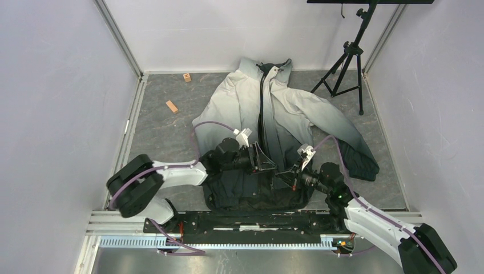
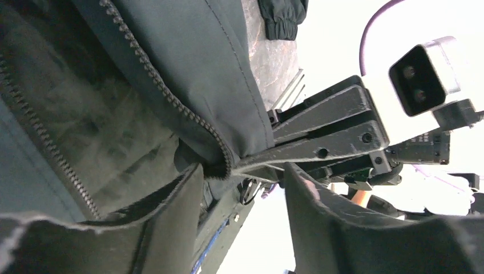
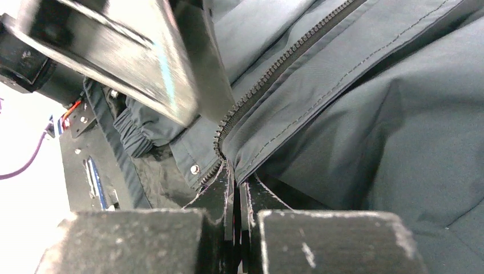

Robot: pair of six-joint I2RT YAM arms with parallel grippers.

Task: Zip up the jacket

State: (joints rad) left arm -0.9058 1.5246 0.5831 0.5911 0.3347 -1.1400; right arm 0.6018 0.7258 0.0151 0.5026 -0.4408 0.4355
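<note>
Jacket (image 1: 231, 103) lies flat on the table (image 1: 165, 134), front up, with the pale collar at the far wall and the black hem at the near edge by the arm bases. One sleeve (image 1: 342, 137) is flung out to the right side of the top view. The zipper (image 1: 261, 108) runs down the centre. Its two tooth rows lie apart along the length in view and only come together near the hem.

Both grippers sit low on the jacket front near the hem, close together at the zipper line.

The right gripper (image 3: 235, 200) is clamped on the jacket. Its fingers are pressed together with a thin fold of fabric pinched between them, right at the bottom end of the teeth. A snap button (image 3: 195, 169) shows just beside that spot.

The left gripper (image 2: 242, 228) has its fingers spread, with a clear gap between them. It faces the right gripper's tips, with the zipper end just in front of the gap. I can't tell if either finger touches the fabric.

Two wood blocks (image 1: 172, 106) lie on the table left of the jacket, well apart from it. A tripod (image 1: 349, 60) stands at the far right corner.
</note>
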